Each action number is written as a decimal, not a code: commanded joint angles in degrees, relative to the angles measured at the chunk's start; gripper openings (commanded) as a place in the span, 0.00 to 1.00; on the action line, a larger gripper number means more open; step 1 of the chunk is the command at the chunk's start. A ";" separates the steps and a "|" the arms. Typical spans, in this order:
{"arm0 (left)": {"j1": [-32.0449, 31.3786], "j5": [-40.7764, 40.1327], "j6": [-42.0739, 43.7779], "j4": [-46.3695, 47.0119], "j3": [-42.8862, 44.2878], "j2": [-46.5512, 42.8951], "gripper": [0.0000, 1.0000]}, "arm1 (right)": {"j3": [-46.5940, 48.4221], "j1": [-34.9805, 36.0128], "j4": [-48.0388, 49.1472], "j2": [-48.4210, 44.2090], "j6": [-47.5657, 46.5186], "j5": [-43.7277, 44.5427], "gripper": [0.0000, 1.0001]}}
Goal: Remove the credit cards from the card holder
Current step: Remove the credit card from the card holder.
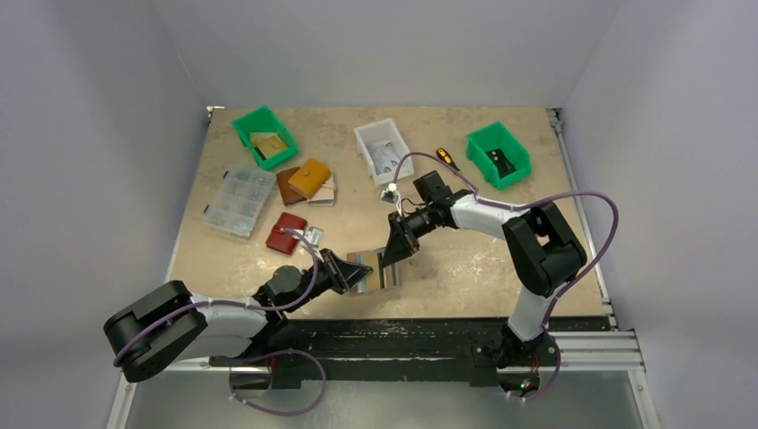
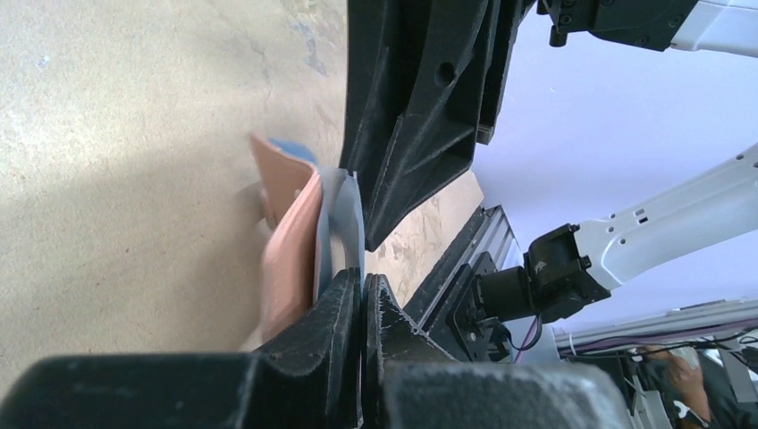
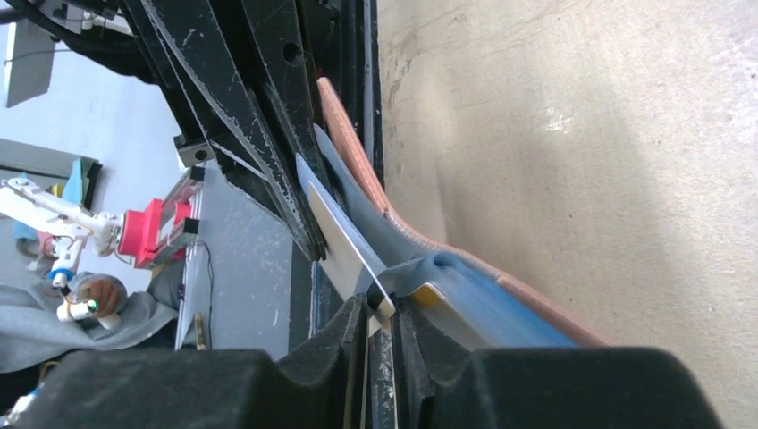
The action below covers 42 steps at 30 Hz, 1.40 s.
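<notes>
- The tabletop [image 1: 501, 259] is a mottled beige slab. Plain pale walls [image 1: 375, 45] close it in on three sides, and a metal rail [image 1: 581, 344] runs along its near edge.
- A green bin [image 1: 265, 136] stands at the back left and a second one [image 1: 498, 154] at the back right. A white bin [image 1: 383, 150] sits between them, with a yellow-handled screwdriver [image 1: 447, 159] just to its right.
- On the left lie a clear compartment box [image 1: 239, 200], a red pouch [image 1: 287, 233] and a mustard wallet [image 1: 309, 177].
- The card holder [image 1: 368, 271] is near the front centre, caught between the two arms, its brown-pink leather bowed toward the surface.
- The left gripper [image 2: 362, 286] has its jaws narrow, clamped on the edge of the holder's clear sleeve.
- The right gripper [image 3: 380, 313] has its jaws narrow too, closing on a pale credit card [image 3: 344, 241] that sticks out of the sleeve.
- A light blue card [image 3: 509, 308] lies in the sleeve just beside it.
</notes>
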 commanded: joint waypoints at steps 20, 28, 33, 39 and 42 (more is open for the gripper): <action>0.29 -6.85 -2.92 -3.18 -4.95 -9.41 0.20 | 0.96 -1.44 -0.70 -1.67 -2.96 5.71 0.00; 0.51 -11.52 -4.66 -11.26 -5.72 -10.90 0.00 | 1.65 -2.72 -3.25 -1.75 -5.89 11.51 0.00; 0.79 -16.58 -7.22 -21.40 -4.85 -11.75 0.00 | 1.58 -4.53 -3.45 -2.60 -5.88 13.82 0.00; 0.91 -21.90 -9.67 -35.76 -1.97 -13.57 0.00 | 1.84 -5.08 -4.26 -3.95 -6.93 12.95 0.00; 0.90 -26.15 -12.13 -47.08 2.05 -14.92 0.00 | 2.13 -5.16 -5.41 -4.89 -8.41 12.34 0.00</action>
